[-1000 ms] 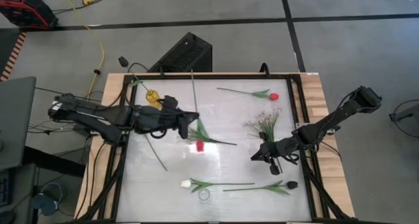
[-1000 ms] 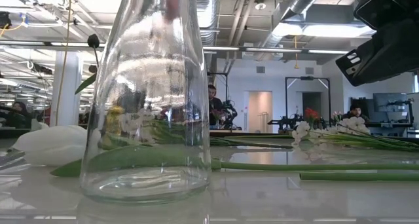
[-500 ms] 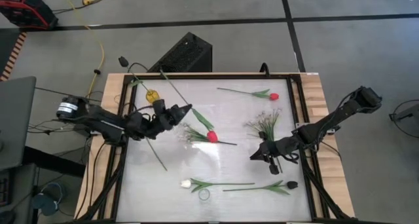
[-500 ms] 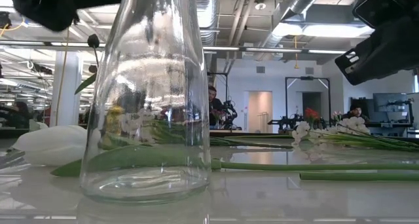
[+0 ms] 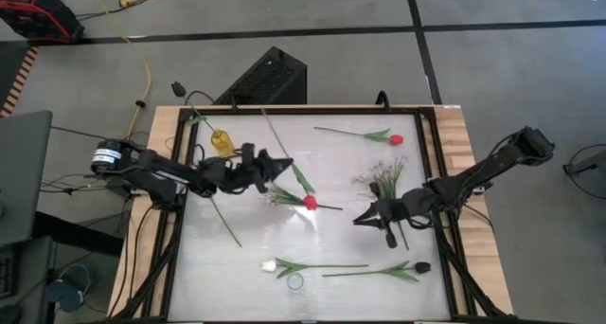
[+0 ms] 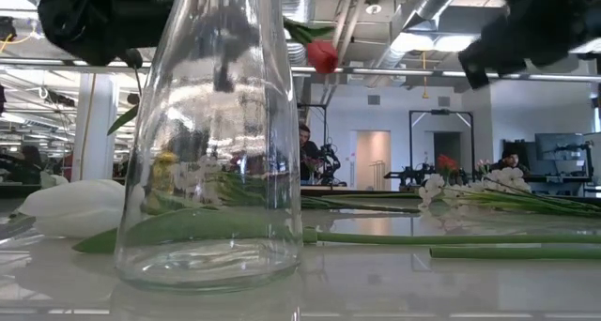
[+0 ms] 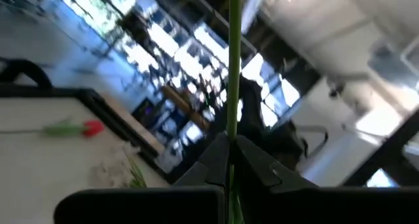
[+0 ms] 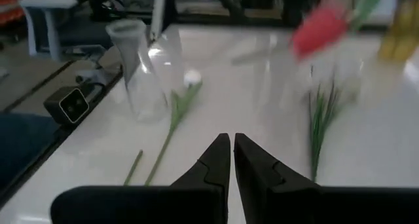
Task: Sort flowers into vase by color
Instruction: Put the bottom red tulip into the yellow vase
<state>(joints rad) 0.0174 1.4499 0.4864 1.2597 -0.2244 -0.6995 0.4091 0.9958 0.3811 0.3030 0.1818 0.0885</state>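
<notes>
My left gripper (image 5: pixel 274 166) is over the table's left-middle, shut on a red tulip (image 5: pixel 310 202) that slants in the air, head low (image 6: pixel 322 55), cut end toward the far edge. My right gripper (image 5: pixel 363 217) hovers shut and empty at right of centre, beside a sprig of tiny white blossoms (image 5: pixel 383 179) lying flat. A second red tulip (image 5: pixel 395 139) lies near the far edge. A white tulip (image 5: pixel 270 265) and a dark tulip (image 5: pixel 421 266) lie near the near edge. A clear glass vase (image 6: pixel 221 143) stands at the near edge. My left gripper pinches the red tulip's green stem (image 7: pixel 232 112) partway along, between its leaf (image 5: pixel 301 179) and its cut end (image 5: pixel 264 113). The fingers (image 7: pixel 252 162) come from the table's left and lie across the stem. The flower is lifted clear and tilted, head lowest.
A vase with something yellow (image 5: pixel 221 139) stands at the far left, and a dark tulip bud (image 5: pixel 177 87) pokes out past the far-left corner. More white blossoms (image 5: pixel 281 196) sit under the held tulip. A black frame (image 5: pixel 436 153) rims the table.
My left gripper has come down and turned, the red tulip still slanting; its head has swung toward the right. My right gripper has risen and shifted a little toward the left.
</notes>
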